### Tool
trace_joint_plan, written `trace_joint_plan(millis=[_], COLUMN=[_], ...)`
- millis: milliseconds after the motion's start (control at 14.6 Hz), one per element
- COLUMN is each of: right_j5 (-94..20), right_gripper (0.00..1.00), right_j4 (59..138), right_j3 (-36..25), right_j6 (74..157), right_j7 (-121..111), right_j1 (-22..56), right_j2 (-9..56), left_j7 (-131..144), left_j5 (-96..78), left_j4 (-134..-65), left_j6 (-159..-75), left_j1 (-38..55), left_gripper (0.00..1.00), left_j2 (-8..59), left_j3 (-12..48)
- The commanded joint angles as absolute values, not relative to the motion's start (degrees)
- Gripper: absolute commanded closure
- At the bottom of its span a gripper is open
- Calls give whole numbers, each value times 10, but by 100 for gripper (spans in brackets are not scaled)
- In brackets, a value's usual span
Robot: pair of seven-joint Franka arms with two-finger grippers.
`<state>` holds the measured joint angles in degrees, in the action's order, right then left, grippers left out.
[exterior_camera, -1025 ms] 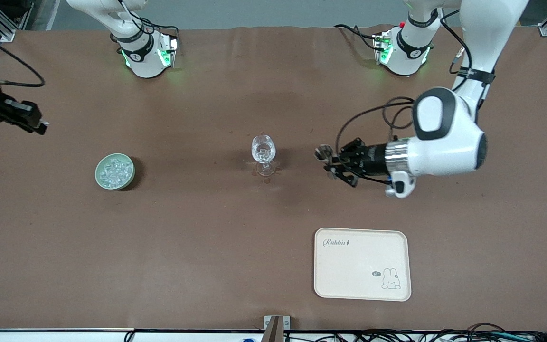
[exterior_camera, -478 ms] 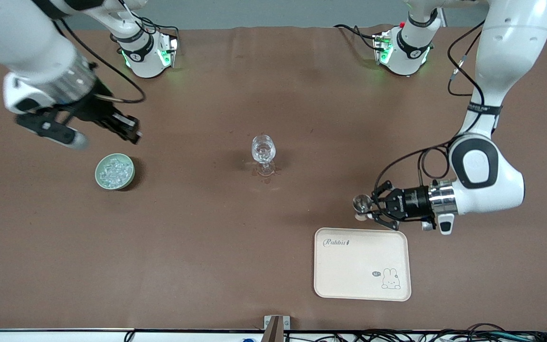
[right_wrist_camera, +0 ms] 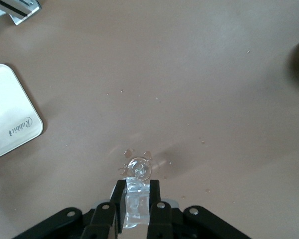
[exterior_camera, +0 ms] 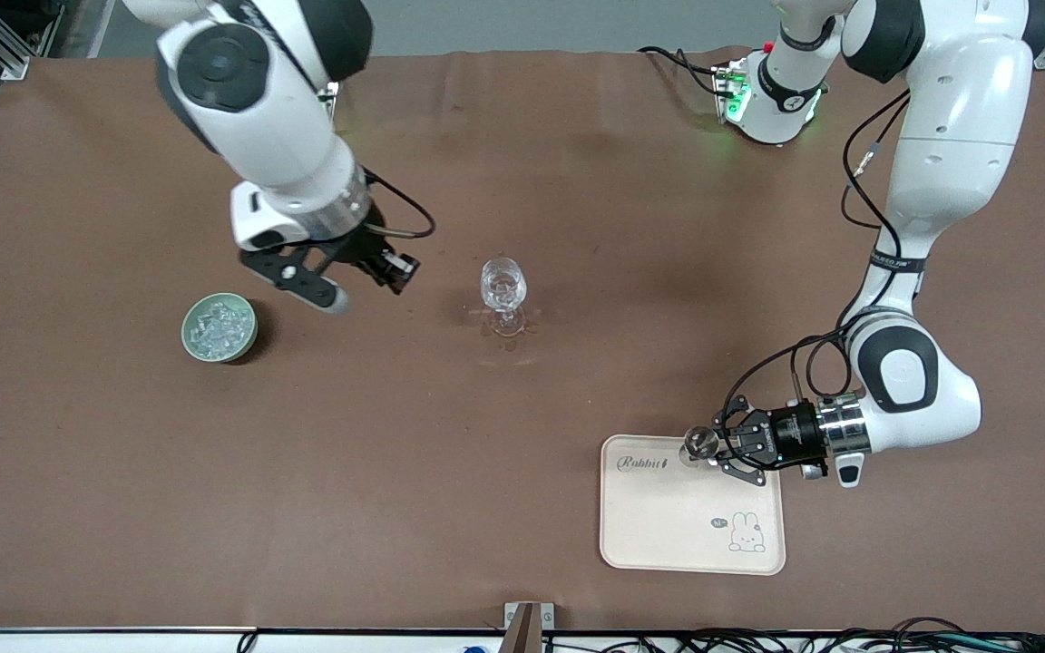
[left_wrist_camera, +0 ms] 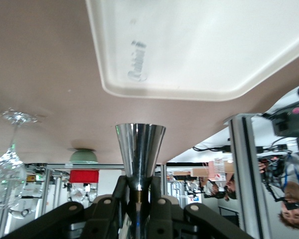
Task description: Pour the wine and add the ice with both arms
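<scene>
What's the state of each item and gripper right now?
Left gripper: shut on the jigger, over the tray's edge.
Right gripper: holds an ice chunk, above the table between bowl and glass.
Glass: upright, small spills around its foot.
Bowl: full of ice.
Tray: nothing resting on it.

A robotics laboratory: two white arms stand bolted at the edge of a table covered in brown sheeting, status lights glowing green at their bases. Aluminium framing rises past the left gripper, with cluttered equipment racks and a person in the background. Loose cables run along the table's edge, near that gripper.
</scene>
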<state>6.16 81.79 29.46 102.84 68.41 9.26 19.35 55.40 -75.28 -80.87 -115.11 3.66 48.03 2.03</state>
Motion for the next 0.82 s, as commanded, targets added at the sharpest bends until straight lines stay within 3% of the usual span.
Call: trace_joint_plan(millis=[0, 752], right_j5=[93, 131], right_gripper=[100, 99], right_j4=[836, 879], right_j3=[300, 301], right_j6=[1060, 1107], right_j7=[740, 817], right_j1=[126, 185], right_j2=[217, 262], left_j7=[550, 535], left_j5=[-781, -850], left_j4=[-760, -724], left_j6=[-1137, -1181], left_j1=[40, 43], left_gripper=[100, 99], left_j2=[522, 586], left_j3=[9, -5])
